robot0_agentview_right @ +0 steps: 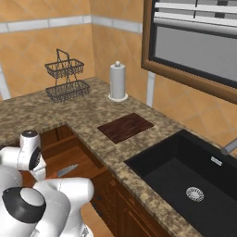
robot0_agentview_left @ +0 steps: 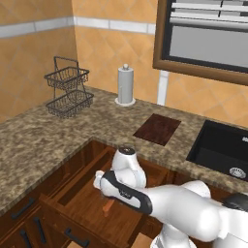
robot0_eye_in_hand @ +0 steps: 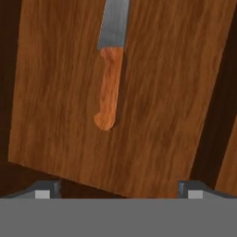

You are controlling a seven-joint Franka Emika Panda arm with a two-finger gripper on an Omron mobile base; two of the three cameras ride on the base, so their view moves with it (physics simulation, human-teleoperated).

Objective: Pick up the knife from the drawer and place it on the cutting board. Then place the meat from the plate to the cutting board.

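The small knife with an orange-brown handle and short grey metal blade (robot0_eye_in_hand: 110, 69) lay flat on the plain wood floor of the wide, shallow, reddish-brown wooden drawer (robot0_eye_in_hand: 176, 92), which stood pulled out below the speckled brown granite counter (robot0_agentview_left: 48, 140). The pincer (robot0_eye_in_hand: 118, 189) hung above the drawer with its two dark tips spread wide apart, released and gripping nothing; the knife's handle end pointed toward it, apart from both tips. In the left base view the white arm reached down into the drawer, with the handle showing just under it; in the right base view the grey blade showed on the drawer floor beside the arm. The flat, dark reddish-brown wooden cutting board (robot0_agentview_right: 125, 127) lay bare on the counter, near the black sink basin (robot0_agentview_right: 190, 171). Farther back stood a grey paper-towel roll on a holder (robot0_agentview_left: 125, 85) and a black two-tier wire basket (robot0_agentview_left: 69, 87) against the orange tiled wall.
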